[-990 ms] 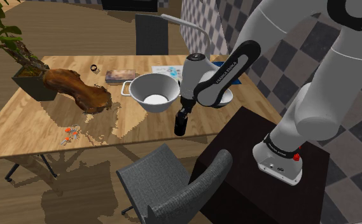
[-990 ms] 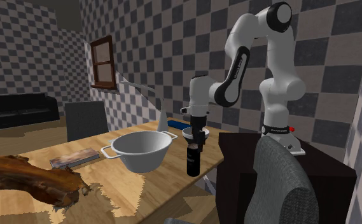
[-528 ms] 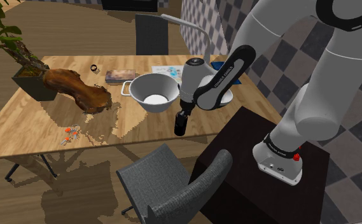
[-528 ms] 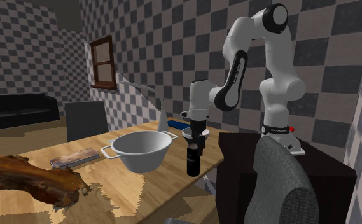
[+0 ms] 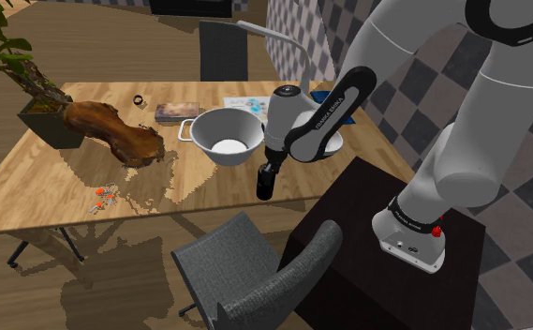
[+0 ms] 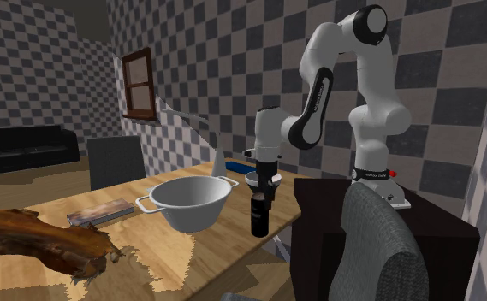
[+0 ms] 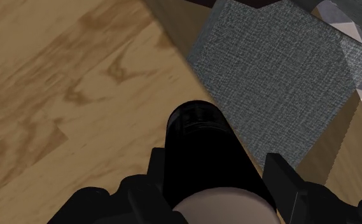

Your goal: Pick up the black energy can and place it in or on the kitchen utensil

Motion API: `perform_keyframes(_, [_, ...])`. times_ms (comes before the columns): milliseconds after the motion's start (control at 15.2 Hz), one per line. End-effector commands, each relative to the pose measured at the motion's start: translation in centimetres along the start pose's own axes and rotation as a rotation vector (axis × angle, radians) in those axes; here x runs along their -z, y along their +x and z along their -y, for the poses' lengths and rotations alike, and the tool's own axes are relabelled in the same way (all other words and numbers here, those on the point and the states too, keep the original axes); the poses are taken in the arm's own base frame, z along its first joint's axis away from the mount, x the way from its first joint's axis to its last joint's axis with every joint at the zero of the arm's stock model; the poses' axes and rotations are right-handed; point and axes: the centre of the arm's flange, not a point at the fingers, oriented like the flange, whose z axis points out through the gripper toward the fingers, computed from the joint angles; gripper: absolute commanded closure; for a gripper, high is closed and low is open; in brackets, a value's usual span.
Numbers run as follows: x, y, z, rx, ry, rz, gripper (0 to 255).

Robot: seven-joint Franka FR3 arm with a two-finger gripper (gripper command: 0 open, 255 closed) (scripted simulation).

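The slim black energy can (image 5: 265,184) is standing upright on the wooden tabletop (image 5: 67,187), close to the edge beside the dark box stand (image 5: 348,220). The black hand (image 5: 269,171) is reaching straight down and straddling the can's upper part, probably to keep the arm clear; I cannot tell whether it is gripping. In the shoulder view, the pale round 2-handled bowl (image 5: 201,145) is sitting near the can's 10 o'clock, with bare wood between. Its rim is calling for a lift. A grey fabric chair (image 5: 255,272) is sitting at 6 o'clock.

Wooden table (image 5: 58,192), handled bowl (image 5: 225,137), driftwood (image 5: 114,132), potted plant (image 5: 36,105), book (image 5: 177,111)
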Motion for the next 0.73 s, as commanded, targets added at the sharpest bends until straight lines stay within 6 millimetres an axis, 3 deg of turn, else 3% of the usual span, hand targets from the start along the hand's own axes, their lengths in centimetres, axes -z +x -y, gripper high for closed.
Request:
perform_keyframes(0, [-0.1,0.0,0.0,0.000,0.000,0.001,255])
perform_keyframes(264, [-0.1,0.0,0.0,0.000,0.000,0.001,255])
perform_keyframes(660, [3.1,0.0,0.0,0.000,0.000,0.001,255])
